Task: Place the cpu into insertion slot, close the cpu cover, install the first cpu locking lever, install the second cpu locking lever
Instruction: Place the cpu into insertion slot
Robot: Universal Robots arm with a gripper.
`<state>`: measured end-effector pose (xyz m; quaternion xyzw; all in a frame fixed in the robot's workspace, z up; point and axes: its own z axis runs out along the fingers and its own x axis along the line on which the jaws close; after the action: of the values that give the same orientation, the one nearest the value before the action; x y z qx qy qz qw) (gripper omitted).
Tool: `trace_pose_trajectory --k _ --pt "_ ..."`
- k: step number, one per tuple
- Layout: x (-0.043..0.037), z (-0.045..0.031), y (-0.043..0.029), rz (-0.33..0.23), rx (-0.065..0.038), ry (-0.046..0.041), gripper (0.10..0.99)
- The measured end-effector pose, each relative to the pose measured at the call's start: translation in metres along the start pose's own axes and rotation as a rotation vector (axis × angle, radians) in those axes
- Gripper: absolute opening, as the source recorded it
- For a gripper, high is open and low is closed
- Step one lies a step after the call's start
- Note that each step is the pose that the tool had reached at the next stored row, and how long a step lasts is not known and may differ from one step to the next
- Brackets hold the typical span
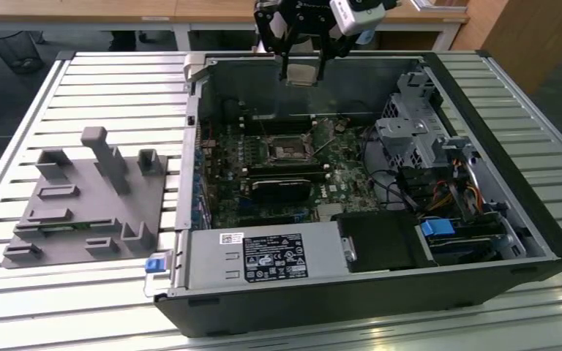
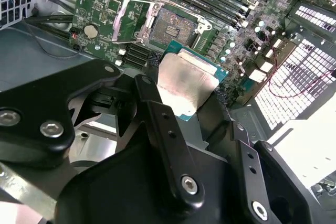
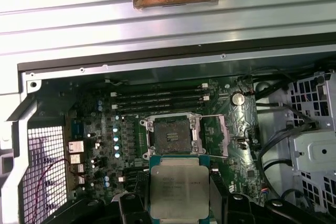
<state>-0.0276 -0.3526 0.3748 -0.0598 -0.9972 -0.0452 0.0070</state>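
Gripper (image 1: 301,67) hangs above the open computer case (image 1: 515,219), over its far wall in the exterior view. It is well clear of the case rim and touches nothing inside.

Jaws are clamped on the cpu (image 3: 178,184), one finger (image 2: 151,92) on each of two opposite edges. The silvery top face shows in both wrist views, with a teal border at the free edges.

Insertion slot (image 3: 170,136) sits on the green board, well below the cpu and apart from it. Its dark centre is uncovered and nothing lies in it.

The cpu cover (image 2: 130,22) stands swung open on one side of the slot (green board shows through its window).

Room around the slot:
- Long memory slots (image 3: 157,98) run along one side.
- A black block (image 1: 281,189) lies on the nearer side in the exterior view.
- The drive cage (image 1: 413,124) is off to the exterior view's right, well apart.

A grey fixture (image 1: 85,197) rests on the slatted table (image 1: 115,80) outside the case, to the exterior view's left.
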Motion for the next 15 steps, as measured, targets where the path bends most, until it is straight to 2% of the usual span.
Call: trace_pose_trajectory --k 15 --pt "0.0001 0.0 0.0 0.03 -0.001 -0.0026 0.541"
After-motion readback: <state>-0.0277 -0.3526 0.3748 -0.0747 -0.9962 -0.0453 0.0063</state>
